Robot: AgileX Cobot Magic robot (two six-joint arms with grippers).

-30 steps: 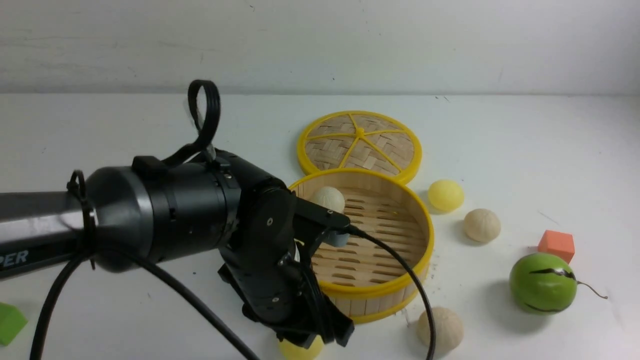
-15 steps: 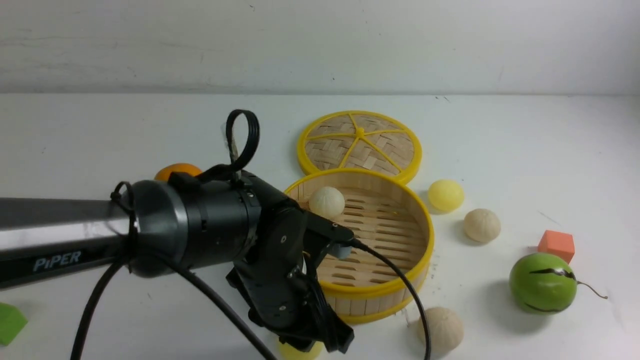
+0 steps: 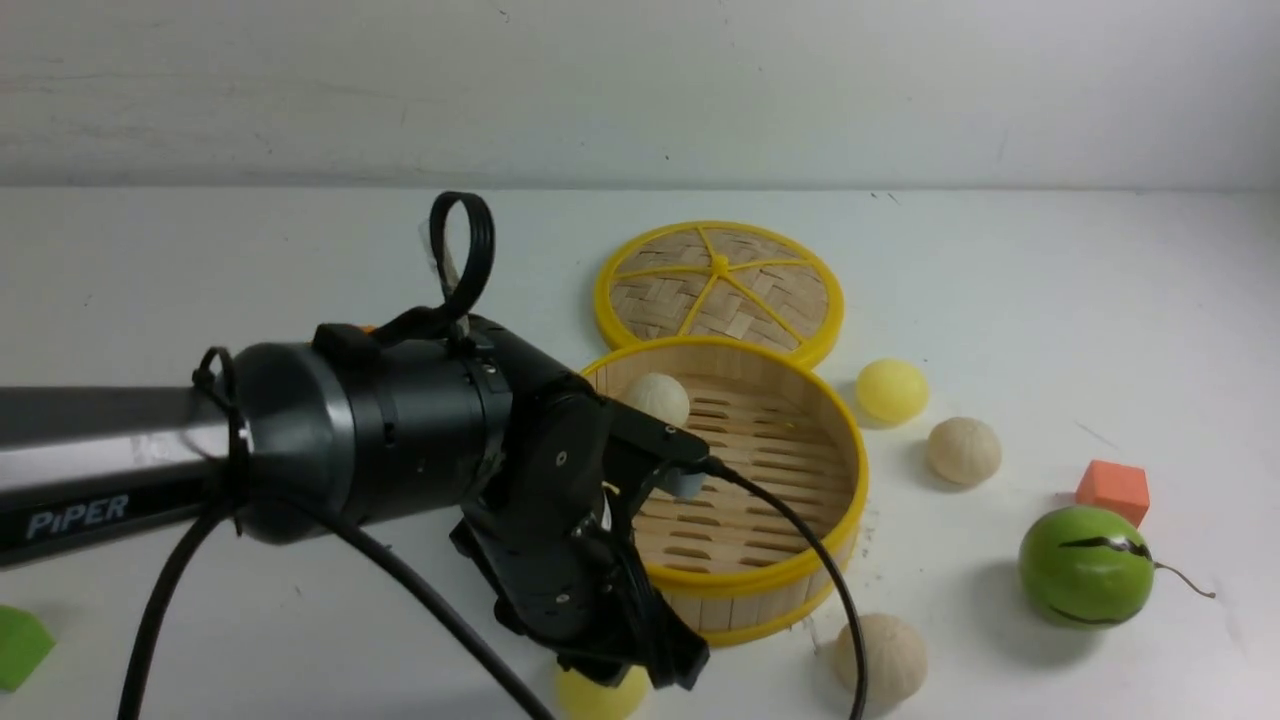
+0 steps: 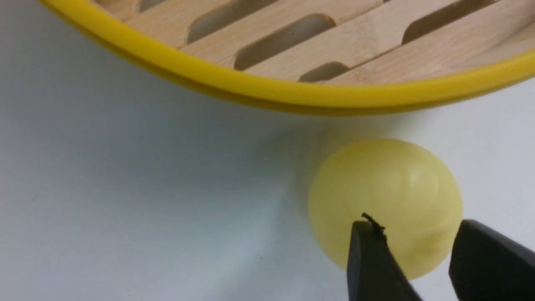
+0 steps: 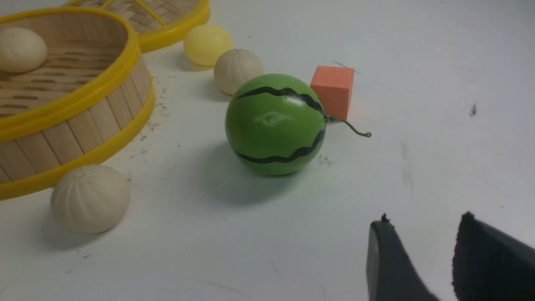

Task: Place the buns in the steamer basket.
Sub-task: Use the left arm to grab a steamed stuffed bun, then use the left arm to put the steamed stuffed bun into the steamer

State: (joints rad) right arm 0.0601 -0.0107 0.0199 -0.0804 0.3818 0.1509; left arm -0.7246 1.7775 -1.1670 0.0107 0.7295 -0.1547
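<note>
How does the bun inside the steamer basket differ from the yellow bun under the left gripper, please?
The basket bun is matte beige-white, faintly pleated; the yellow bun is smooth. The basket bun lies inside the steamer basket; the yellow bun sits on the table outside its rim, under the open left gripper. Both are small and round.

**Extra stuff on your table**

You've got a flat round woven lid with yellow spokes (image 3: 720,290) lying toward the back of the white table (image 3: 1050,290). On the right, a green striped ball with a stem (image 3: 1085,565) sits near an orange cube (image 3: 1112,490). There's a green block (image 3: 20,645) at the left edge.
</note>
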